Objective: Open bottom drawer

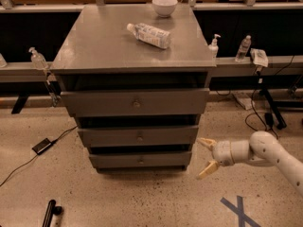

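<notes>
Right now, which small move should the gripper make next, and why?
Probably slide the open gripper left in the view toward the knob of the bottom drawer: the drawer looks shut, and the gripper hovers right of its front, touching nothing.

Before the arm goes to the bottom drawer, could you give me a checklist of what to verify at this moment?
1. Bottom drawer closed, ready to pull: ok.
2. Its knob in view, nothing covering it: ok.
3. Gripper lined up with the knob: not ok, it hangs to the right of the drawer front, apart from it.
4. Fingers spread enough to take the knob: ok, they are open.
5. Bottle lying on the cabinet top will stay put when the drawer is pulled: cannot tell.
</notes>
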Motion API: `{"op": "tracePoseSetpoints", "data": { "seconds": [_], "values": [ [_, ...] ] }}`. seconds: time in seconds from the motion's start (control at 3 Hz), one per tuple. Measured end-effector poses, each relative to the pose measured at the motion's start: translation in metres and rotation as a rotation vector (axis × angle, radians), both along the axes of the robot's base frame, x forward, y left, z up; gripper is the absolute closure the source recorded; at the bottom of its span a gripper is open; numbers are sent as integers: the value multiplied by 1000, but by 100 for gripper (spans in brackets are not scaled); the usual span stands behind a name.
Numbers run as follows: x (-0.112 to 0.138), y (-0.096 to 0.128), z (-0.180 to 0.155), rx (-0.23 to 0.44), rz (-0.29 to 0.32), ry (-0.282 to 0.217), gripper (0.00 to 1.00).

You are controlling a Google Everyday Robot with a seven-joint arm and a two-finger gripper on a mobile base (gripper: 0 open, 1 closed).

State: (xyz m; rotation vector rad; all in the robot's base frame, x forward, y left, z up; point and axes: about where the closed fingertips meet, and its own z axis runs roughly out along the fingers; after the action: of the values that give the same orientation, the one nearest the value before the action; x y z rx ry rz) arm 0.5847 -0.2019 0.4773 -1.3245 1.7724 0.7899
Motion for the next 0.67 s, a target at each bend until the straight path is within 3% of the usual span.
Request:
{"op": "tracePoseSetpoints", "data": {
  "seconds": [0.33, 0.67],
  "values": [
    [-7, 31, -36, 10, 100, -35, 0],
    [-7, 31, -36, 11, 100, -35, 0]
  ]
}}
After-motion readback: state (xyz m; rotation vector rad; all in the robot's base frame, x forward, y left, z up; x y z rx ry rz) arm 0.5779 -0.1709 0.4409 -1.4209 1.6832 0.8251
